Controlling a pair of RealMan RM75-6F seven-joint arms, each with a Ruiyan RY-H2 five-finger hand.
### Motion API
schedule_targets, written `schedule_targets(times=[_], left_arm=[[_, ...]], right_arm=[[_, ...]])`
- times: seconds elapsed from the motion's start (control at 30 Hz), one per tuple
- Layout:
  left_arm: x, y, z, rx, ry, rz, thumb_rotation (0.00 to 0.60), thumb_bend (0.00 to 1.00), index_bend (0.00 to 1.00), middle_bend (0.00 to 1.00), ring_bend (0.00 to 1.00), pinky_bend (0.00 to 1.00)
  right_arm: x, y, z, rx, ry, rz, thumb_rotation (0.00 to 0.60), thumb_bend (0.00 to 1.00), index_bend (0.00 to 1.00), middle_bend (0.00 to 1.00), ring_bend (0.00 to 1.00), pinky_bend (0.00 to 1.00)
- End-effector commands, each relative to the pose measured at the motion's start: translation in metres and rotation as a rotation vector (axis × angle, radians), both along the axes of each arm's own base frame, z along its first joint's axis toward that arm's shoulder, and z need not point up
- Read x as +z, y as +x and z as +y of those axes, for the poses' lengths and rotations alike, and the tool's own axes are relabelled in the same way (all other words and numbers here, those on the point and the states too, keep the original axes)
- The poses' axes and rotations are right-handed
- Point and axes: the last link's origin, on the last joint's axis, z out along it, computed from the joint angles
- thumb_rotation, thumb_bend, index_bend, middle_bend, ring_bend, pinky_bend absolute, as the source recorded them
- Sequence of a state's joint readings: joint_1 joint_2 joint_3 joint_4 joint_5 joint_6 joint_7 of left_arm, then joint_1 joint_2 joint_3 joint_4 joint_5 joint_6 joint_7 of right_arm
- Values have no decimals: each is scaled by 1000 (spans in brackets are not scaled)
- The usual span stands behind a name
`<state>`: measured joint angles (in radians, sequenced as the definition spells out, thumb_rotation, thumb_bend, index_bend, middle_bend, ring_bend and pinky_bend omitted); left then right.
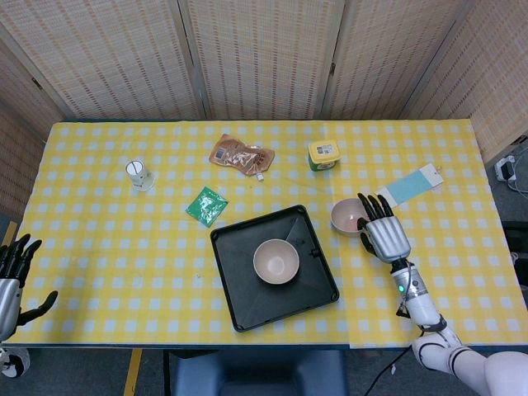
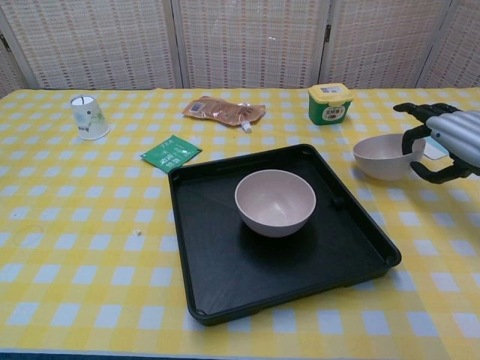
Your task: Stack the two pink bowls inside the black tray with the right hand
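1. The right hand (image 2: 442,142) holds the loose pink bowl (image 2: 381,155) at its right rim; some fingers go over the rim and the thumb curls under the wall; the bowl looks a little tilted, and I cannot tell if it is lifted from the cloth.
2. The black tray (image 2: 217,289) lies to the left of this hand, near but apart; the second pink bowl (image 2: 275,201) stands upright in the tray's middle, so I judge the carry must go left and then down into it.
3. The left hand (image 1: 15,276) is at the far left table edge, fingers spread and holding nothing; the right hand is much nearer.
4. Both bowls are round, smooth and matte, like hard plastic; the tray is square, shallow and black with a raised rim; the tablecloth (image 1: 107,239) is yellow check.
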<state>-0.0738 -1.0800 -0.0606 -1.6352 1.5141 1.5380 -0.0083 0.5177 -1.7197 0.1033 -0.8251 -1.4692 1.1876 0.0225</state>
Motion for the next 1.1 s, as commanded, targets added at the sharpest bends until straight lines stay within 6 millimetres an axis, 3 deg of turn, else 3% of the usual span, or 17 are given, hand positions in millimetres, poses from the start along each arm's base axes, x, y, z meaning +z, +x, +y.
schedule_targets(times=[0.03,0.3,0.57,0.73,1.1], left_arm=[[-1,0,0,2,-1,2,600,299,0,0,0,0],[-2,1,0,0,-6,5,600,299,0,0,0,0],[0,0,0,5,9,9,600,299,0,0,0,0],[3,-5,4,32,21,11,600,299,0,0,0,0],[11,-8,3,46,54,-2,600,299,0,0,0,0]], right_arm=[[8,12,6,62,-25,-20,600,525,715,57,3,0],[20,52,26,212,-49,-83,600,525,728,65,5,0],[2,95,48,358,21,-124,600,524,728,68,6,0],[-14,110,58,413,69,-146,600,524,728,72,6,0],[-48,122,57,426,147,-165,600,525,728,72,4,0]])
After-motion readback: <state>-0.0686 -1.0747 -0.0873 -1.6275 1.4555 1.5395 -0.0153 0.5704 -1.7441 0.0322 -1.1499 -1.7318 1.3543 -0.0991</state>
